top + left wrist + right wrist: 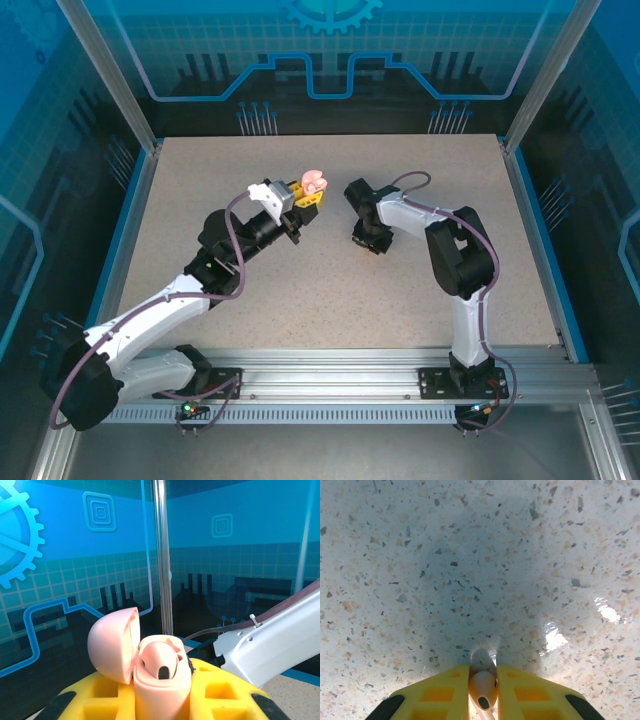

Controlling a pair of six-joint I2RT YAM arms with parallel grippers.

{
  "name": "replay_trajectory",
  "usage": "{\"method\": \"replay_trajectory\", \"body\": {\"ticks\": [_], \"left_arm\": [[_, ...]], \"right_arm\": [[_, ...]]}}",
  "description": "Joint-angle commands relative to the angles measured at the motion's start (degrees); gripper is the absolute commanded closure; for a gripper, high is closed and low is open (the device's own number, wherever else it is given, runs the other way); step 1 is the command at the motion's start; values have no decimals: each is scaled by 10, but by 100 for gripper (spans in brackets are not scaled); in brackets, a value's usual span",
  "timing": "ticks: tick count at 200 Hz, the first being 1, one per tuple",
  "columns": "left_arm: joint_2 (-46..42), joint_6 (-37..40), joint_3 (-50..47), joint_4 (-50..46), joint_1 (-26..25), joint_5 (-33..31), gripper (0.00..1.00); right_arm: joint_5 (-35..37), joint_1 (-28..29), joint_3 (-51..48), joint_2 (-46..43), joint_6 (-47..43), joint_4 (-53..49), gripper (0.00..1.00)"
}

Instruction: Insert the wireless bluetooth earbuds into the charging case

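The case [313,181] left, the bud [483,686] right, over the table [200,200].
The case sits between the left gripper's [308,197] fingers, raised; right of it and nearer, the right gripper [367,243] is part open around the bud, low.

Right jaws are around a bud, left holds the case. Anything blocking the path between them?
Nothing visible. The right gripper has its jaws part open around the earbud over bare table; the left gripper holds the case, lid open.

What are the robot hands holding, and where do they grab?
The left hand pinches the open pink case by its lower body; the right hand is still part open around a pink earbud, with its fingers at the sides.
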Motion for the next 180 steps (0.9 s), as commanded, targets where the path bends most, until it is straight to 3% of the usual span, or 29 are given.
{"method": "replay_trajectory", "body": {"ticks": [1, 107, 180], "left_arm": [[-9, -7, 7, 9, -3, 0, 100], [1, -11, 18, 18, -3, -4, 100], [20, -26, 39, 22, -3, 18, 100]], "right_arm": [[15, -5, -19, -13, -11, -3, 85], [-4, -34, -79, -172, -109, 76, 86], [-55, -47, -15, -281, -211, 96, 86]]}}
